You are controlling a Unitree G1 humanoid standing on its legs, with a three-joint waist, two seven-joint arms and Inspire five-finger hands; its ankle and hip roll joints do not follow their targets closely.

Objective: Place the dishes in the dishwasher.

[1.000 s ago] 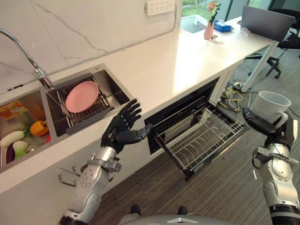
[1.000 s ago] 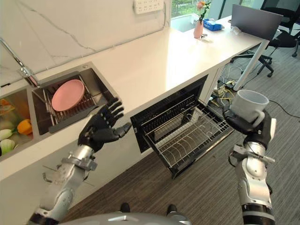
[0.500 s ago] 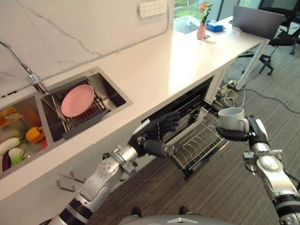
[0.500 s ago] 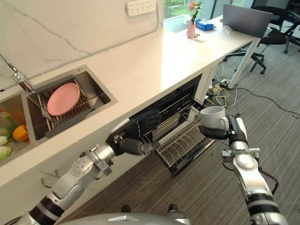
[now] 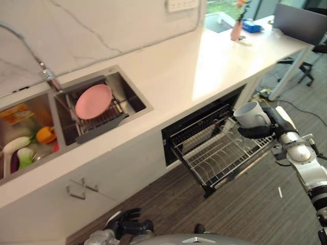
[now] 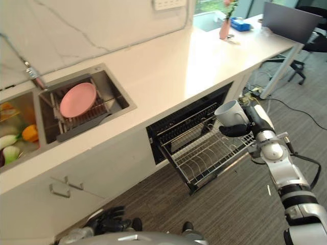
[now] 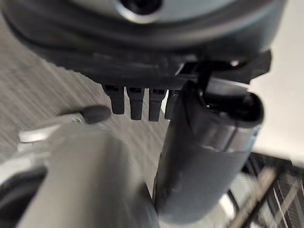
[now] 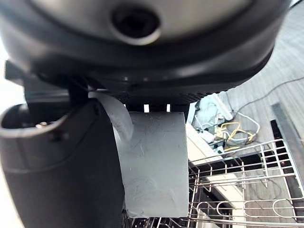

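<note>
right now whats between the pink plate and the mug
In the left eye view, bare white counter and the near end of the pulled-out rack lie between the plate and the mug, which the right hand holds.

pink plate (image 5: 93, 101) in grey steel sink (image 5: 134, 101); white mug (image 5: 249, 114); white counter (image 5: 173, 69); white marble wall (image 5: 92, 30), grey veins; silver wire rack (image 5: 219, 153); pink vase (image 5: 235, 31).

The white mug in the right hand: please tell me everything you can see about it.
The white mug is plain, glossy and cylindrical, ceramic by the look, with a handle. It is tilted on its side, its open mouth turned toward the counter, and nothing shows inside. The right hand has its dark fingers curled round it. The mug hangs in the air above the right part of the pulled-out wire dishwasher rack, not touching it.
</note>
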